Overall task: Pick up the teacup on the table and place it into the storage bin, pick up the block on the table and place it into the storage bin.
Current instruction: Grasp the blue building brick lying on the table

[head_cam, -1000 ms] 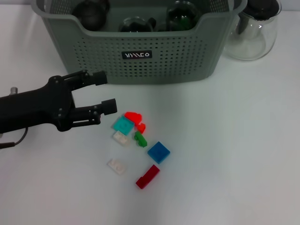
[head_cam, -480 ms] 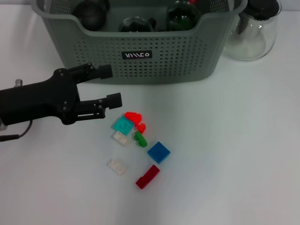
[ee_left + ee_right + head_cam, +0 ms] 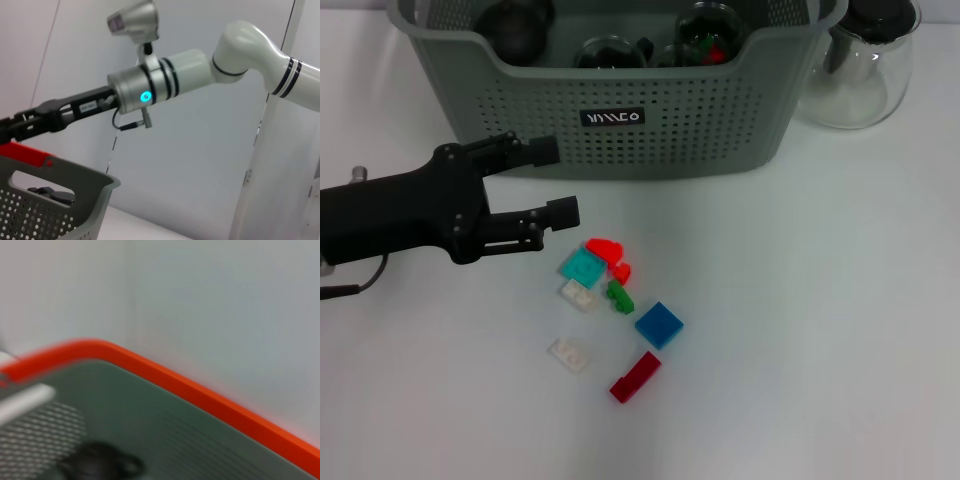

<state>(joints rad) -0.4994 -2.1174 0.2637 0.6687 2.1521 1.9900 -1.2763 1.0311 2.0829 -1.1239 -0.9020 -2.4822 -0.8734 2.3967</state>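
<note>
Left gripper [image 3: 552,182]: jaws wide apart and empty, hovering high over the table [image 3: 820,330], just in front of the bin [image 3: 620,110].
Change: over the last second it slid toward the blocks and a little nearer the bin wall, then all but stopped; jaw spread unchanged.
Meaning: judged an approach to a block, with no grasp begun.
Nearest blocks: red block [image 3: 604,248] and teal block [image 3: 582,267], just past the lower fingertip, touching each other.
Other blocks: green [image 3: 619,297], blue [image 3: 659,325], dark red [image 3: 635,377] and two clear ones [image 3: 568,355], scattered nearby, none moved.
Bin: at the table's far side, dark teacups [image 3: 515,22] already inside.
Right arm [image 3: 165,82]: raised over the bin in the left wrist view; its fingers cannot be made out.
Jug [image 3: 860,65]: beside the bin, uninvolved.
</note>
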